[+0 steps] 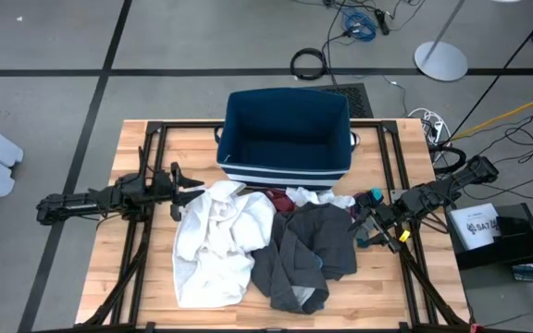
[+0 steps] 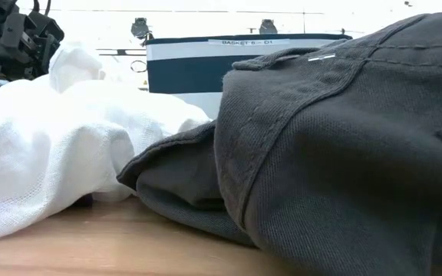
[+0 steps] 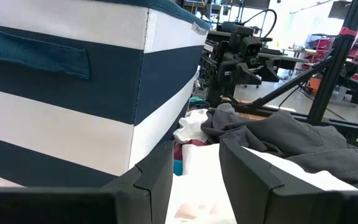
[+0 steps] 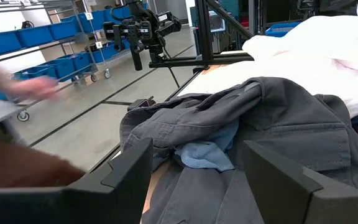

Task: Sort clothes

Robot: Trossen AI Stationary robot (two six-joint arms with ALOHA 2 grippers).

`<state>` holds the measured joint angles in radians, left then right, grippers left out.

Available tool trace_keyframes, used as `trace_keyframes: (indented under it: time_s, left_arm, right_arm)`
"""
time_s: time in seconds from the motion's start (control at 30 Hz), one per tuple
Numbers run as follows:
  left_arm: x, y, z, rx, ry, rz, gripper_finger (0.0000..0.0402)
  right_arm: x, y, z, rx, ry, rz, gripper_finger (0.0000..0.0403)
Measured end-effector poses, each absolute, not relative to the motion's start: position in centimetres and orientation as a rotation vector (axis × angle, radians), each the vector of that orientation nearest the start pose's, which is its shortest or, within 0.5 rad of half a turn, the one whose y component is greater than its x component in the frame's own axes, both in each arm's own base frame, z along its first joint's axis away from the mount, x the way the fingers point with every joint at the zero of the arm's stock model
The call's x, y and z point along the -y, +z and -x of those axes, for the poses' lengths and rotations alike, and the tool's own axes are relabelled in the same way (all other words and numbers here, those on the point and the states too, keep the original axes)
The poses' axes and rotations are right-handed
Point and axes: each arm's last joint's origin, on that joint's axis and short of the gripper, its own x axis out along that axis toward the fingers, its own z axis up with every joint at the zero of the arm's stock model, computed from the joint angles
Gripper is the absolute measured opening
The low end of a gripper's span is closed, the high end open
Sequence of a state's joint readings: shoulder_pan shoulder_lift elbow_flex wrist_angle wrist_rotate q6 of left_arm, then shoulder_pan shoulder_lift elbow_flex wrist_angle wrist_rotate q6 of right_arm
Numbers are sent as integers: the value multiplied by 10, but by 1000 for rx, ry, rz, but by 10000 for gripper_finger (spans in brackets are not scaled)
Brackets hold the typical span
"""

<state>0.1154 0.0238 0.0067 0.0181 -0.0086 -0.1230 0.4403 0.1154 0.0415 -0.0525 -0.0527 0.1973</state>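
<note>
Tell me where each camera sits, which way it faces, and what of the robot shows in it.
High view: above the table, looking straight down; both arms, left gripper and right gripper, flank the clothes.
Low view: at tabletop height, facing the bin past the white garment and grey garment; part of one arm, top corner.
Left wrist view: behind the left gripper, jaws open, beside the bin; the other arm beyond.
Right wrist view: behind the right gripper, jaws open, facing the grey garment.
All four share the grey garment.
</note>
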Motion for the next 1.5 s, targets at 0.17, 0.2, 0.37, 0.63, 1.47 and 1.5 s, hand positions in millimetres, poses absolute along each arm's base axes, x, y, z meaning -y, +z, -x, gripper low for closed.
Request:
trace_keyframes:
  time_s: [0.17,0.2,0.37,0.63,1.47,1.5]
  left_arm:
    - [-12,166,-98,8,124,123,139]
    - [-12,166,-98,9,123,123,139]
    - [-12,166,-98,8,123,123,139]
    - [-12,166,-98,15,123,158,139]
    - [-16,200,-91,309,240,436,139]
    - [-15,206,-90,319,228,415,139]
  right_arm:
    - [-45,163,-92,-173,478,-169,233]
    - [-45,163,-92,-173,478,-168,233]
    - [-45,164,-92,-173,478,-168,233]
    - [-45,172,-93,-90,484,-186,233]
    - [-26,208,-93,317,70,-405,233]
    - [-25,208,-94,317,59,-401,233]
